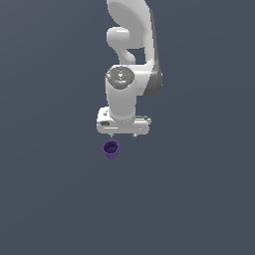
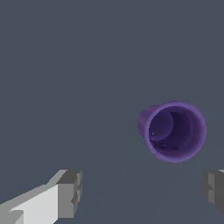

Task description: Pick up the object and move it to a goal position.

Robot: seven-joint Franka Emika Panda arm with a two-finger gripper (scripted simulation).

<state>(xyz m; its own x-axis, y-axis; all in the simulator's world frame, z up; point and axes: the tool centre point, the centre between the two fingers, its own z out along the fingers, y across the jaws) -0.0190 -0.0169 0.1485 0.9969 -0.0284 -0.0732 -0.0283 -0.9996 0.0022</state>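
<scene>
Your claw (image 2: 140, 192) hangs with its fingers (image 2: 70, 192) spread wide, holding nothing; the purple cup (image 1: 111, 149) stands upright on the grey tabletop (image 1: 50, 199), just beyond the fingertips

- The cup (image 1: 111, 149) is dark purple all over; in the wrist view (image 2: 175, 131) its rim is a lighter violet and its hollow inside a deeper, shadowed purple.
- No clear pattern can be made out on the cup's outer wall in either view.
- The arm (image 1: 127, 60) is glossy white with grey shading along one side and a grey mottled cap on its joint.
- The claw (image 2: 142, 192) has dark grey fingertips (image 2: 70, 192), one on a white finger body.
- The tabletop (image 1: 50, 199) is a plain, even slate blue-grey, unpatterned.
</scene>
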